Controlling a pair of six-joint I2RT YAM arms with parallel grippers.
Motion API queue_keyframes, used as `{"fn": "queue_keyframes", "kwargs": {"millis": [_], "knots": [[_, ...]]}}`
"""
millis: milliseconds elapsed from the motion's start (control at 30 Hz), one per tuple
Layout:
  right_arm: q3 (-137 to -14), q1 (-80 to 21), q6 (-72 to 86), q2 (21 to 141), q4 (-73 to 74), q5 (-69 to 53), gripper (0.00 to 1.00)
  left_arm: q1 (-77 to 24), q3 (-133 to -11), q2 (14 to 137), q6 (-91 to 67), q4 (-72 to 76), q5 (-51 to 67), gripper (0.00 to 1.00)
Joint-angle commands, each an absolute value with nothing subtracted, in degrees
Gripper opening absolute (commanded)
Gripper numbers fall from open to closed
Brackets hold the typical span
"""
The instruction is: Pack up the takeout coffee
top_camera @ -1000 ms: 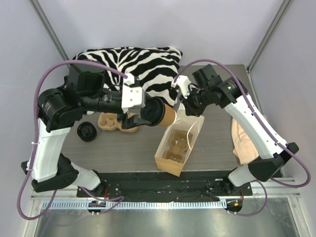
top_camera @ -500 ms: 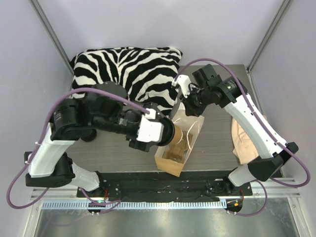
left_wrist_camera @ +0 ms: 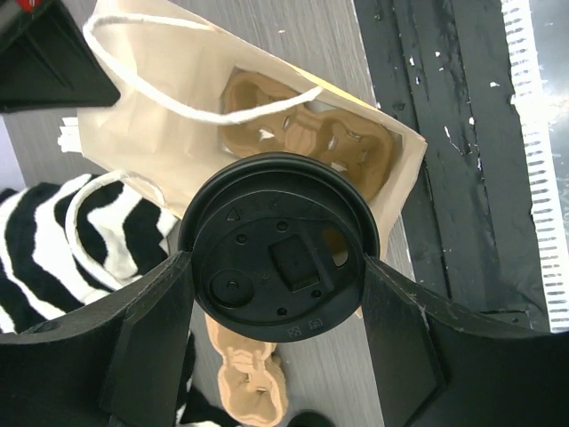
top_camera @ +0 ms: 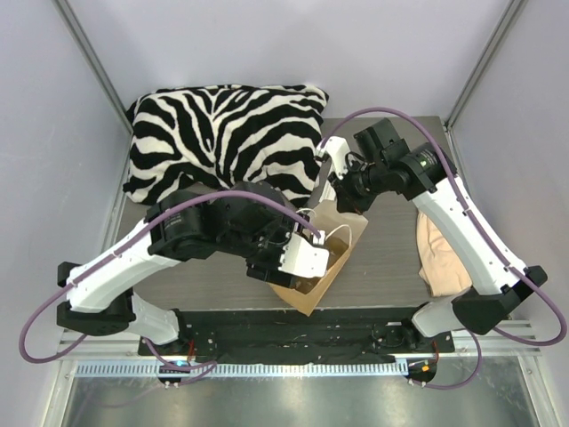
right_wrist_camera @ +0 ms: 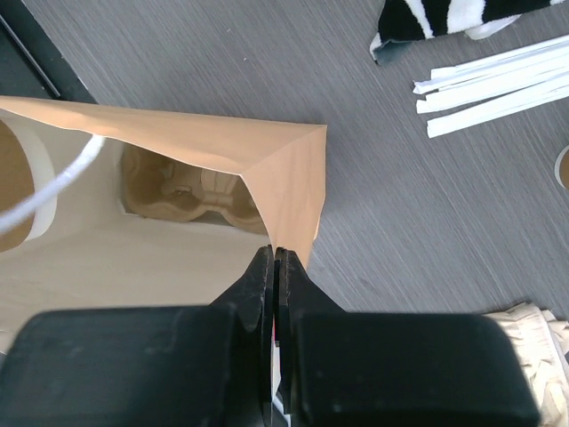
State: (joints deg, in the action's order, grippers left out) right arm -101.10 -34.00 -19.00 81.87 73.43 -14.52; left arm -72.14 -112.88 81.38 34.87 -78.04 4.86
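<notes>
No brand name can be read anywhere. The only marks seen are on the black plastic lid of the takeout coffee (left_wrist_camera: 267, 236). A small raised triangle, a square tab, a round dimple and a line of tiny embossed characters near the rim are moulded in, and the characters are too small to be made out. The lid is round, matt and ridged at its edge; the cup body beneath it is hidden in the left wrist view.

The lid is clasped from both sides by the left gripper (left_wrist_camera: 277, 267), whose broad black fingers (left_wrist_camera: 147, 338) are spread wide and pressed against the rim. The coffee is thus held between the fingertips, over the open mouth of the paper bag (left_wrist_camera: 133, 133), towards its near-left end. Whether its base is already inside the bag cannot be told.

The bag is made of plain tan kraft paper, box-shaped, and fitted with white twisted cord handles (right_wrist_camera: 49, 189). A moulded pulp cup carrier (left_wrist_camera: 302, 133) with rounded wells is seen lying in its bottom. The far edge of the bag is pinched by the right gripper (right_wrist_camera: 275, 258), its fingers pressed flat together on a fold of the paper.

A second pulp carrier (left_wrist_camera: 249, 391) lies on the grey wood-grain table (top_camera: 391, 258). A plush zebra-striped cushion (top_camera: 222, 133) is seen at the far left, with flat white paper-wrapped strips (right_wrist_camera: 498, 80) beside it. A crumpled beige cloth (top_camera: 436, 249) lies at the right.
</notes>
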Motion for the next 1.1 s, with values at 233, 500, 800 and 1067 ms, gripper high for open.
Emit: {"fn": "queue_keyframes", "kwargs": {"millis": [233,500,800,1067], "knots": [[-98.88,-34.01,-18.19,77.44,70.58,-19.24,0.01,-74.80,-103.11,77.96,36.13,-69.27,-3.51,0.11],[-95.71,-34.19,-19.60,74.62,69.00,-22.06,0.01,-73.57,-97.21,76.29,35.07,-62.49,-5.28,0.10],[-91.85,-34.63,-17.58,71.72,65.74,-23.47,0.01,-72.25,-91.76,75.15,31.65,-53.71,-5.54,0.09],[-87.98,-34.80,-15.82,69.26,63.28,-25.22,0.01,-70.50,-85.79,74.45,26.90,-44.39,-1.16,0.07]]}}
